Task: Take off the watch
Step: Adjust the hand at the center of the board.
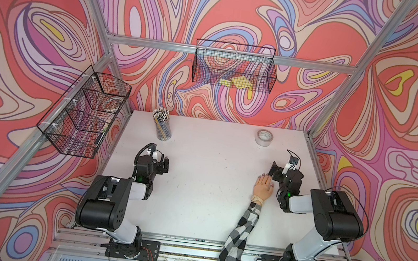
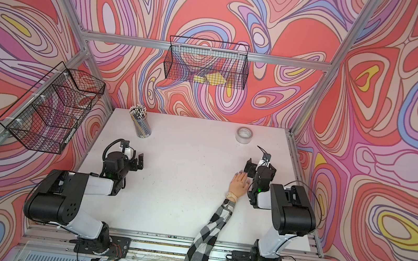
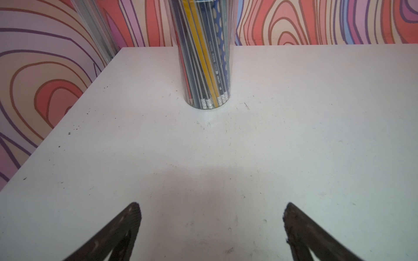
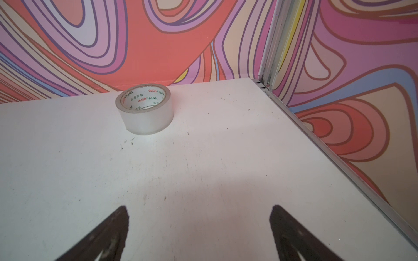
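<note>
Got the watch (image 1: pixel 256 198) strapped round an arm (image 1: pixel 239 236) toward the desk's (image 1: pixel 207 196) right edge, with left jaws and right jaws wide open, empty.

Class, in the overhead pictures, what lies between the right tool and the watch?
The wearer's hand: both top views show it flat on the table between the right tool and the watch on its wrist.

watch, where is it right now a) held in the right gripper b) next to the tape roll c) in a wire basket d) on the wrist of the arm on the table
D: in both top views the watch is strapped on just behind the hand lying flat on the table.
</note>
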{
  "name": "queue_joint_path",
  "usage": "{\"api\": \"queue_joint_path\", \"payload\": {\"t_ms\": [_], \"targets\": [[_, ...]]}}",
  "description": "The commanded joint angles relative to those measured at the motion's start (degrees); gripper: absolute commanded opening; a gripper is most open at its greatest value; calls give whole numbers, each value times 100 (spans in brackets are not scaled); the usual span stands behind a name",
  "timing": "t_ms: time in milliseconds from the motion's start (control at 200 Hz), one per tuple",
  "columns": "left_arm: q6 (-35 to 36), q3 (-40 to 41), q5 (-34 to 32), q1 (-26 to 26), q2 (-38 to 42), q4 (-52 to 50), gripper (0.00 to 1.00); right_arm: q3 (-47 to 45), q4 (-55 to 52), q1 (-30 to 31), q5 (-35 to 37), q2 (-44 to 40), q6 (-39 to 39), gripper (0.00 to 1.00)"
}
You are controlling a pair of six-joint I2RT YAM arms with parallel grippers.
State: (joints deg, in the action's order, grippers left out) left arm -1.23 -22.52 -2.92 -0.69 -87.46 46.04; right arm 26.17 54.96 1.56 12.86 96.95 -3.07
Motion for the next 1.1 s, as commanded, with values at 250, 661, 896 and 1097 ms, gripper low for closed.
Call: {"api": "queue_joint_path", "payload": {"t_ms": [250,661,896,1097], "targets": [[-1403,-2709,-345,-56,486,-4689,98,1768,-5587,2,447,-2053,-2193,98],[-2045,-2755,141,-1382,924,-5786,98,2070,-7754,2,-2125,-2474,-3166,89],[-2310,-2699,201,-2358,933,-5832,98,1156,-7907,2,-2632,-3393,-3726,89],[-2616,-2611,540,-2899,881,-5448,99,456,-7922,2,-2974,-3970,-4027,89]]}}
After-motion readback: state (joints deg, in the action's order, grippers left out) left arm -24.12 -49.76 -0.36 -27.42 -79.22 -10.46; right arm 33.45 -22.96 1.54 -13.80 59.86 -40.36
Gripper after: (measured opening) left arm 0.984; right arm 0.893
